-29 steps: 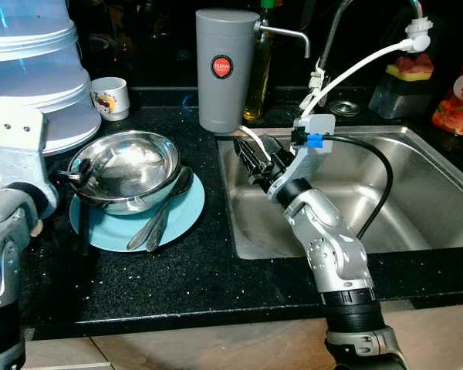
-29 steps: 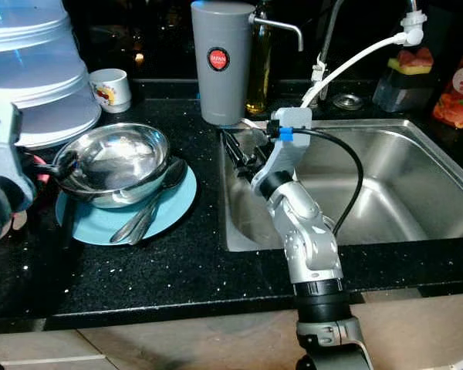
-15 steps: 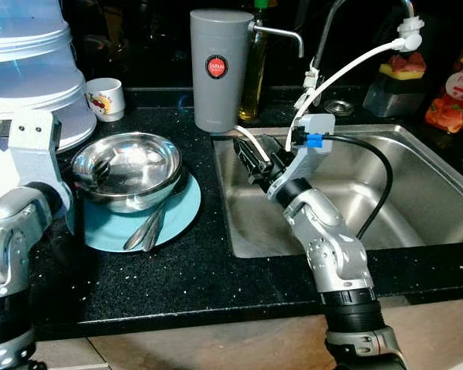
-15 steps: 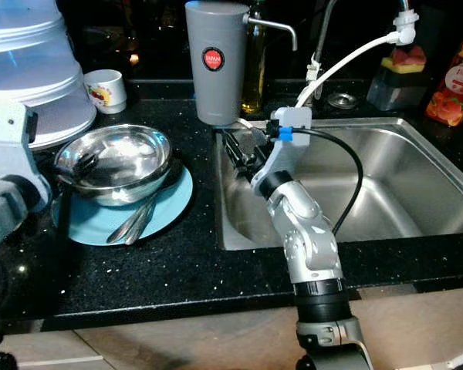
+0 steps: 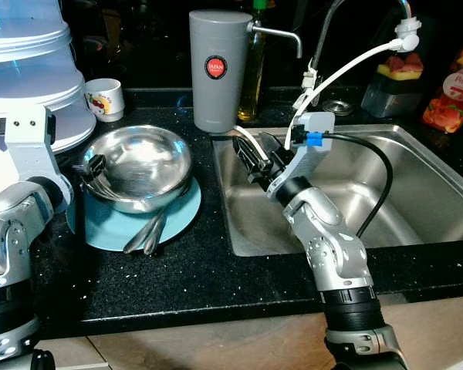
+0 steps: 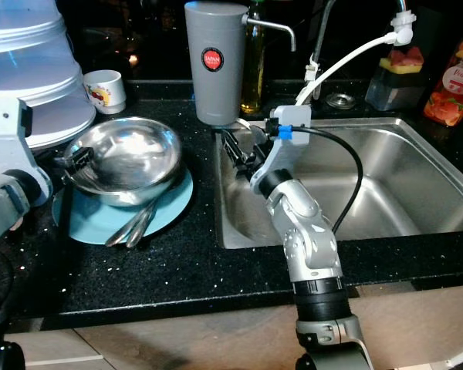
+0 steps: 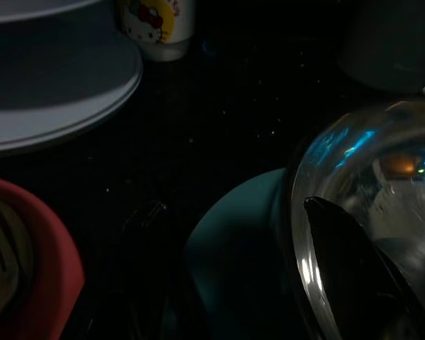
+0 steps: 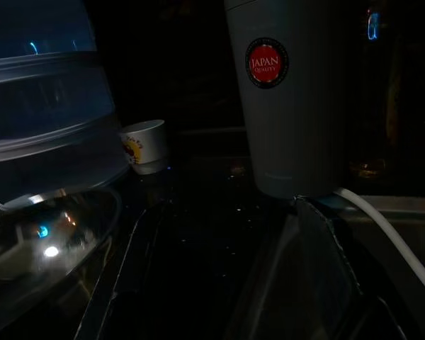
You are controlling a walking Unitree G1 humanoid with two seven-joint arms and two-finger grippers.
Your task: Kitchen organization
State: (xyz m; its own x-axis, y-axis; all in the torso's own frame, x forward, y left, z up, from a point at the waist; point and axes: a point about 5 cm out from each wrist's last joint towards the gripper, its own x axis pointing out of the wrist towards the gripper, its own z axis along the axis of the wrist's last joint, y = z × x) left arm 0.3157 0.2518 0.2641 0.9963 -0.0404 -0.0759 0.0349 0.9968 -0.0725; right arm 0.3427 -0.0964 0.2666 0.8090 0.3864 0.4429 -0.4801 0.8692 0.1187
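One steel bowl, round, polished, sits tilted on one flat round blue plate on the black speckled table; its mouth tips up toward the sink side. Left gripper at the bowl's left rim: jaws open astride the rim, one black finger lying inside the bowl in the left wrist view. Two metal spoons lie on the plate under the bowl's near edge, long axes running from the bowl toward the table's front edge, handles nearest the front.

Right gripper hovers over the left rim of the stainless sink, fingers pointing toward the grey cylindrical dispenser; jaws parted, holding nothing.

One small white printed cup stands behind the bowl, beside the stacked translucent containers.
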